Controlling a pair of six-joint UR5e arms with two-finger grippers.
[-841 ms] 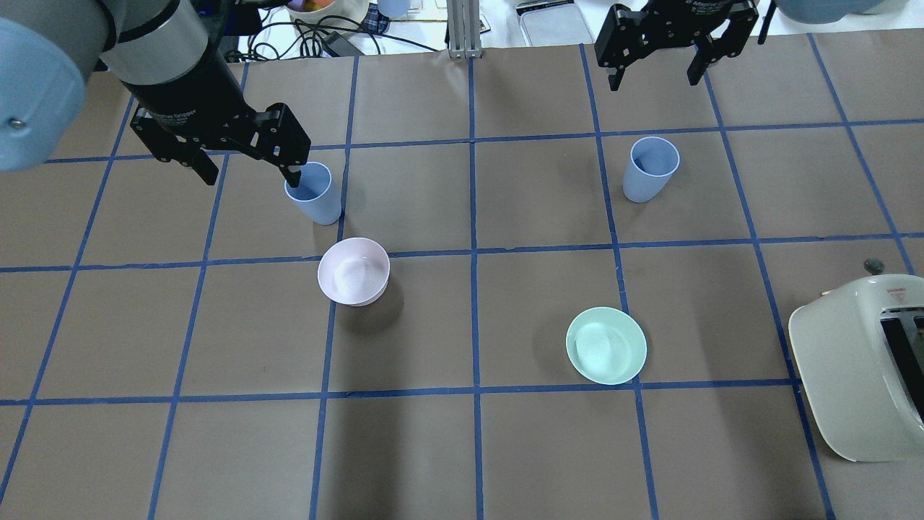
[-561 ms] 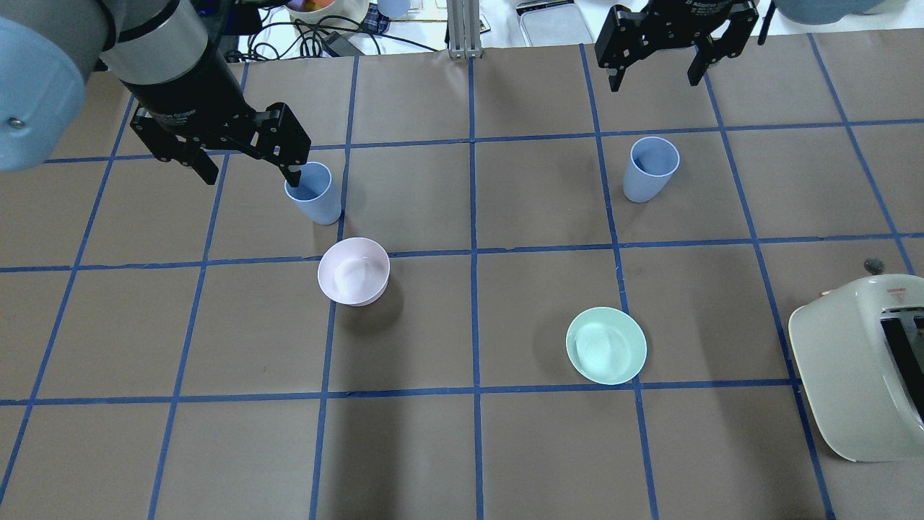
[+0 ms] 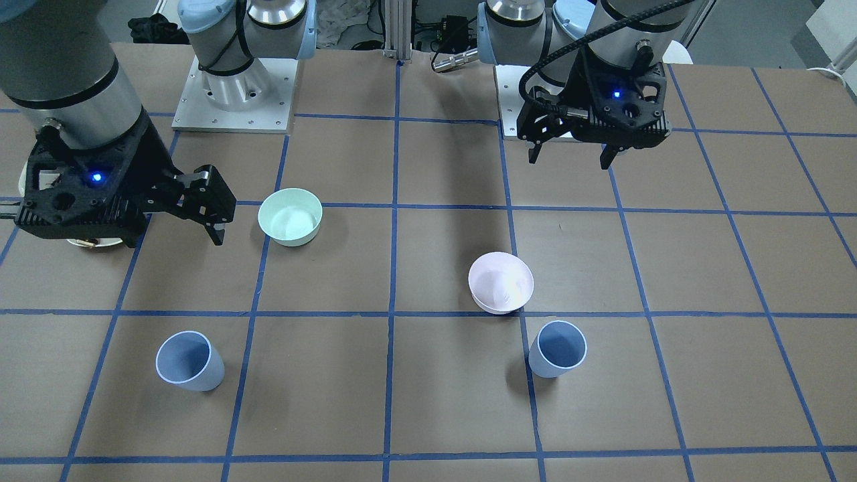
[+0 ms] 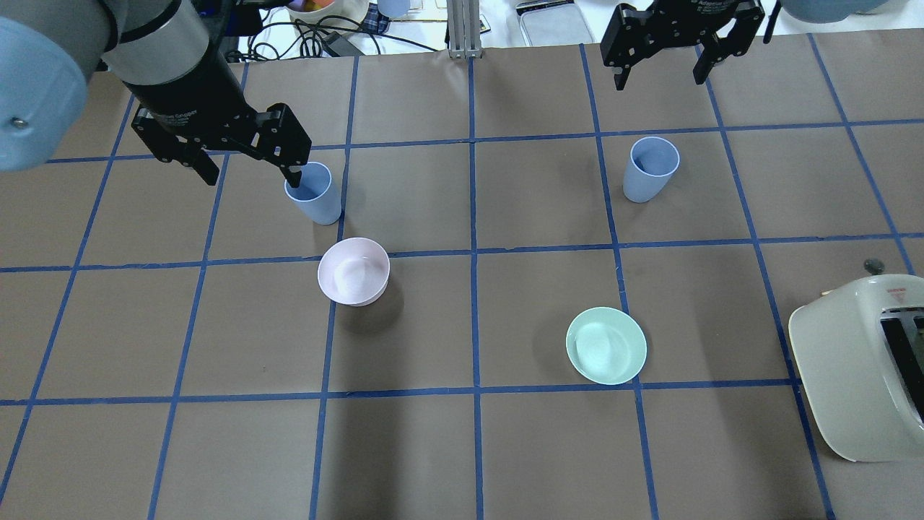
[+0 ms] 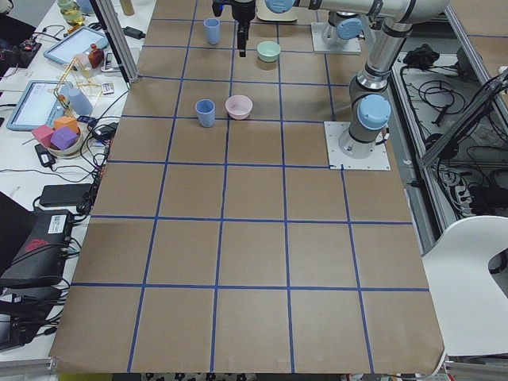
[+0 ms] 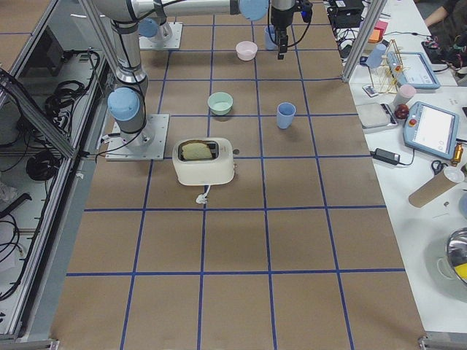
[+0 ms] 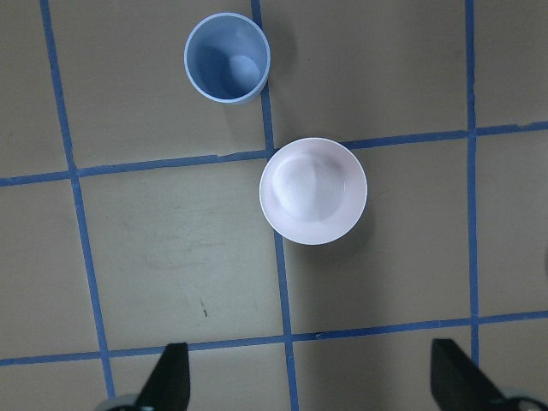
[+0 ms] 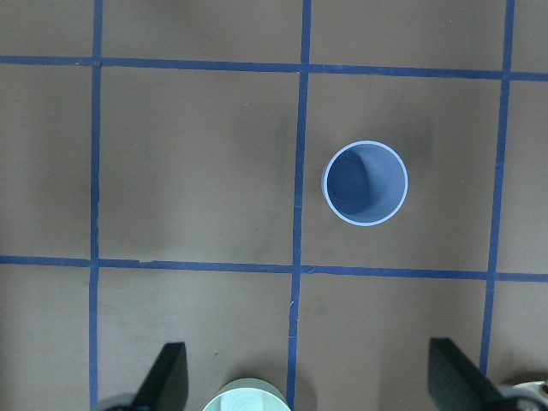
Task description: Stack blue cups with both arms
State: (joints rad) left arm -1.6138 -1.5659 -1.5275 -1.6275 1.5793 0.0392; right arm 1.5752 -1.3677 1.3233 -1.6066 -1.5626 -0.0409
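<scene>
Jaws wide and empty, the left gripper (image 4: pixel 251 173) should drop straight over the left matte dusty-blue cup (image 4: pixel 314 193), the right gripper (image 4: pixel 660 79) over the right blue cup (image 4: pixel 651 170).

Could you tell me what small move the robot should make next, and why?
Probably bring the open right gripper over the nearer blue cup and start lowering. Both cups stand upright, apart and unheld, so nothing can stack until one is grasped. This cup has nothing close beside it, while the other blue cup sits close to the pink bowl.
</scene>
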